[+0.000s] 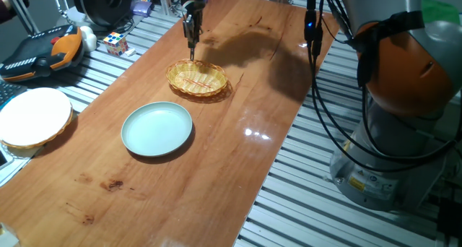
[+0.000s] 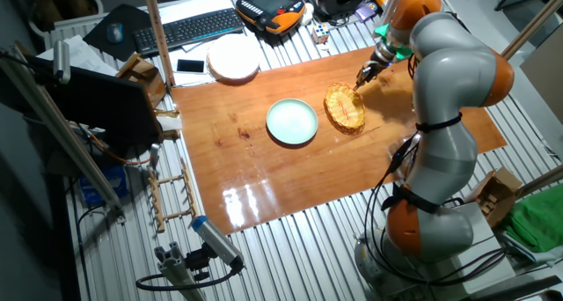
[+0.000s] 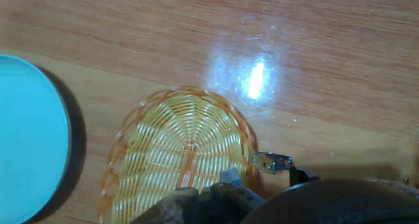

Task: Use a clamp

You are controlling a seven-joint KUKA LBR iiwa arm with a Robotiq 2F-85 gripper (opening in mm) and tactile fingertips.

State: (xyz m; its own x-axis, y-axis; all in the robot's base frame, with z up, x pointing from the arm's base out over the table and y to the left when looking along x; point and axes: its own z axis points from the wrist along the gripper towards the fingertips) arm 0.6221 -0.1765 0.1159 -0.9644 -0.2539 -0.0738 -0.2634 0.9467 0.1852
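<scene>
No legible text, brand, number or sign showed in any view. The label [image 1: 359,180] on the robot base [image 1: 375,171] in one fixed view was too small and blurred to read. The keyboard [image 2: 187,26] keys and the pendant [image 2: 273,6] face in the other fixed view were likewise unreadable. The hand view carried no markings on the basket [image 3: 177,152], the plate [image 3: 29,135] or the bench [image 3: 131,27].
</scene>
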